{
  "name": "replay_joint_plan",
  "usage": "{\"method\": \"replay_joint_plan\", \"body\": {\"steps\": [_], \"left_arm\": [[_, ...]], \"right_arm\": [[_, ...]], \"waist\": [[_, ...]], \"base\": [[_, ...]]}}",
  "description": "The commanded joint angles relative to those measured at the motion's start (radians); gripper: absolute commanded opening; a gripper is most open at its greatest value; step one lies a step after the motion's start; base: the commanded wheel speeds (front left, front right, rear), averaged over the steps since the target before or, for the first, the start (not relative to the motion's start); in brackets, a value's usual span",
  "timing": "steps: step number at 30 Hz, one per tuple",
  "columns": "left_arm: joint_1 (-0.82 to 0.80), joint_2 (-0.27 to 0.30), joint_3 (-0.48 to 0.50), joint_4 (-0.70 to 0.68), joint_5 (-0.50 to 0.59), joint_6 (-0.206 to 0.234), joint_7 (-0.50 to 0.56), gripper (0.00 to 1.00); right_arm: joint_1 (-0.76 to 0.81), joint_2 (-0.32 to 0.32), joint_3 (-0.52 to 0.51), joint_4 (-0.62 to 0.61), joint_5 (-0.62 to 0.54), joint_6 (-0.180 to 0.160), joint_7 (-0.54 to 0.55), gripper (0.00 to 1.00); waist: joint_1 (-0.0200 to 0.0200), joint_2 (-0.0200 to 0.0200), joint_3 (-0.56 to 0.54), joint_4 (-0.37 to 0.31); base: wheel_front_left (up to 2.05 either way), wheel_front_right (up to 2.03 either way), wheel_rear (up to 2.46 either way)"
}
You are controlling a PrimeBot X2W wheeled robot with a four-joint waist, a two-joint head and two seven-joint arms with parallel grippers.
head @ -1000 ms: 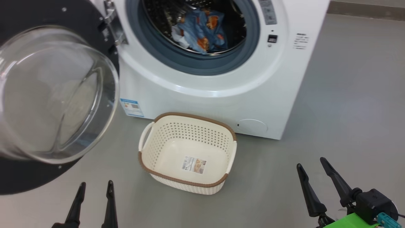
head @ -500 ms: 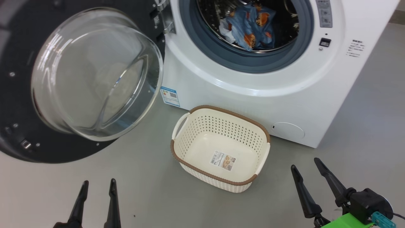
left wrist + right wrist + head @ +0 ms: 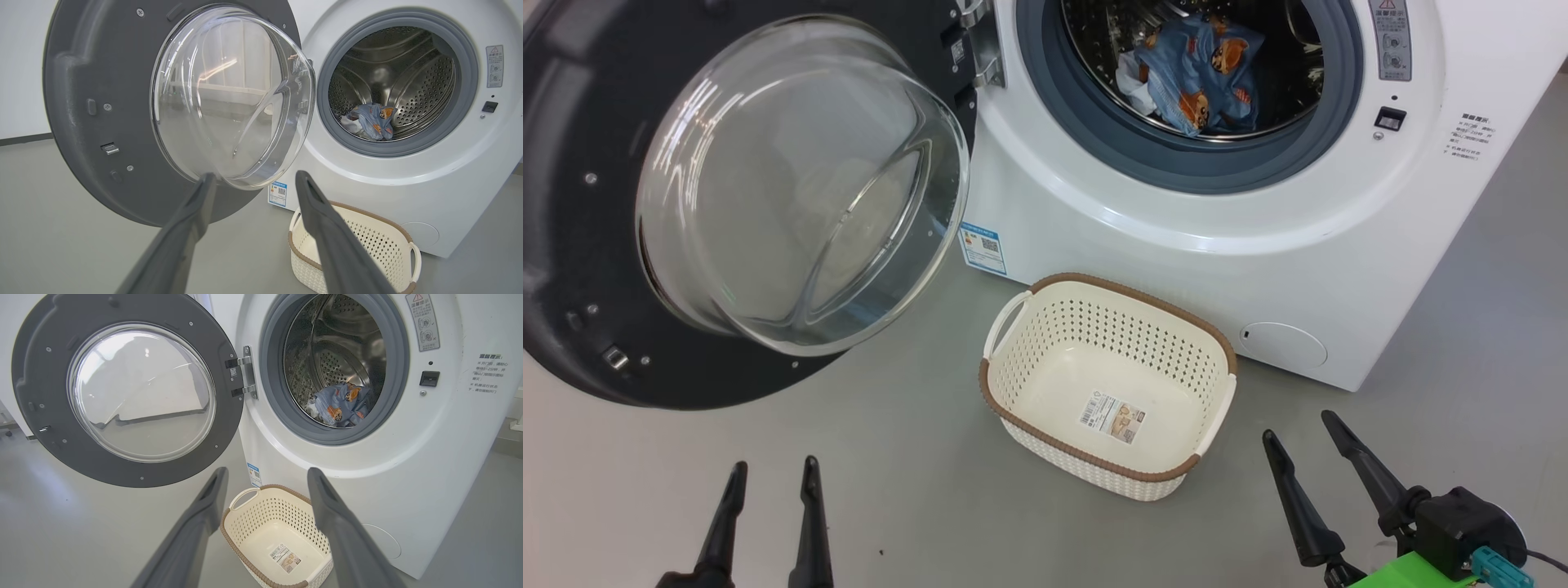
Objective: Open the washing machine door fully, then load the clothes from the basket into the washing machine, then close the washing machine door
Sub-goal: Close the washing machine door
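The washing machine door (image 3: 596,245) hangs wide open to the left of the washing machine (image 3: 1176,245), its glass bowl (image 3: 800,188) bulging toward me. Blue clothes (image 3: 1201,82) with orange faces lie inside the steel drum, also seen as clothes (image 3: 339,406) in the right wrist view. The basket (image 3: 1021,327) stands empty on the floor before the machine, only a label on its bottom. My left gripper (image 3: 772,478) is open at the lower left, below the door. My right gripper (image 3: 1298,433) is open at the lower right, right of the basket. Both hold nothing.
Grey floor (image 3: 915,490) spreads around the basket and the machine. The open door (image 3: 81,122) juts out over the floor on the left. A pale wall (image 3: 20,61) stands behind the door.
The whole head view has shifted, so the camera has turned left: door, machine and basket sit further right in it. Both grippers stay open and empty.
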Motion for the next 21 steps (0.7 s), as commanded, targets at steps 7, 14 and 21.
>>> {"method": "replay_joint_plan", "body": {"steps": [7, 14, 21], "left_arm": [[-0.025, -0.01, 0.047, -0.013, 0.018, -0.024, -0.009, 0.0], [-0.024, -0.017, 0.057, -0.01, 0.02, -0.043, -0.009, 0.0], [-0.027, -0.035, 0.072, -0.039, -0.011, -0.096, -0.009, 0.0]], "right_arm": [[-0.039, -0.014, 0.025, -0.021, 0.003, 0.009, -0.001, 1.0], [-0.036, -0.012, 0.027, -0.017, 0.004, 0.009, -0.003, 1.0], [-0.035, -0.012, 0.028, -0.017, 0.002, 0.009, -0.004, 1.0]], "waist": [[0.0, -0.0001, -0.001, -0.001], [0.0, -0.0001, -0.008, -0.003], [0.0, -0.0001, -0.009, -0.003]], "base": [[0.0, 0.0, 0.0], [0.0, 0.0, 0.0], [0.0, 0.0, 0.0]]}}
